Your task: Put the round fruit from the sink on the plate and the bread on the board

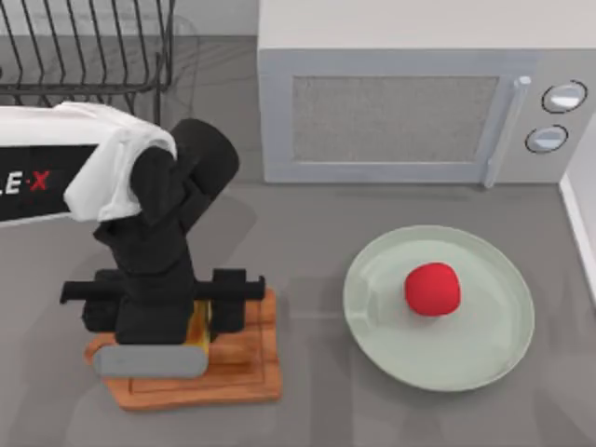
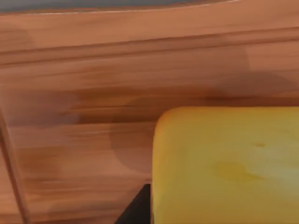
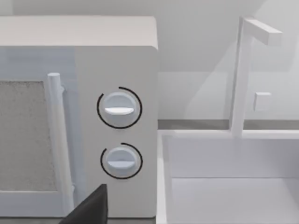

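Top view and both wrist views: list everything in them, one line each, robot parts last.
round fruit: one, red, on the plate
plate: one, pale green, right of the board
bread: one, golden yellow, at the board under the left gripper
board: one, brown wood, table's left front
microwave: one, white, back of table
dish rack: one, black wire, back left
sink: one, white, beside the microwave
faucet: one, white, at the sink
left gripper: one, black, low over the board
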Available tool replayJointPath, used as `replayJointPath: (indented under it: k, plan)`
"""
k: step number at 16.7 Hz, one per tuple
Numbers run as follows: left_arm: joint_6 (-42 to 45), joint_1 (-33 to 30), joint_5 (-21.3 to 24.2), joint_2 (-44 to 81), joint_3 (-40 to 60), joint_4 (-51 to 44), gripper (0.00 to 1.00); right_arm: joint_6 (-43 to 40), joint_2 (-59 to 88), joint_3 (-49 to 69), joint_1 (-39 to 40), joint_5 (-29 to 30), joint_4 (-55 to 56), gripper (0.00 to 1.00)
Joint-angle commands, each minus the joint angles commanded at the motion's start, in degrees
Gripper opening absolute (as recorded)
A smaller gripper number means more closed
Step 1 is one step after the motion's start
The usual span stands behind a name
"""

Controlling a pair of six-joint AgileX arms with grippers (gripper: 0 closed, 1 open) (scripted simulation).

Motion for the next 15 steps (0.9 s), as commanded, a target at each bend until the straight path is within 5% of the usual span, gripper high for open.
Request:
replayJointPath:
  k: [10, 15]
  plan:
    - [0.00, 0.00, 0.00, 0.00, 0.00, 0.00, 0.98, 0.00, 0.00, 0.00, 0.00, 0.00, 0.00, 1.00]
    - [0.00, 0.00, 0.00, 0.00, 0.00, 0.00, 1.00, 0.00, 0.00, 0.00, 0.00, 0.00, 0.00, 1.00]
